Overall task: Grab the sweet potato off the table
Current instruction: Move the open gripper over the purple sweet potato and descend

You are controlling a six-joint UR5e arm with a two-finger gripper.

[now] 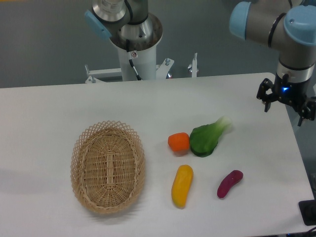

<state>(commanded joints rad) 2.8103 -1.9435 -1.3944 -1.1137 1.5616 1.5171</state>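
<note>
The sweet potato [229, 183], a small curved magenta-purple vegetable, lies on the white table [49, 113] near its front right corner. My gripper [285, 111] hangs high above the table's far right edge, well behind and to the right of the sweet potato. Its black fingers [267, 100] are spread apart, open, with nothing between them.
A yellow elongated vegetable [181, 185] lies left of the sweet potato. Behind them sit an orange rounded one [178, 142] and a green leafy vegetable [208, 138]. An oval wicker basket [107, 167] stands at the left. The arm's base [136, 44] is behind the table.
</note>
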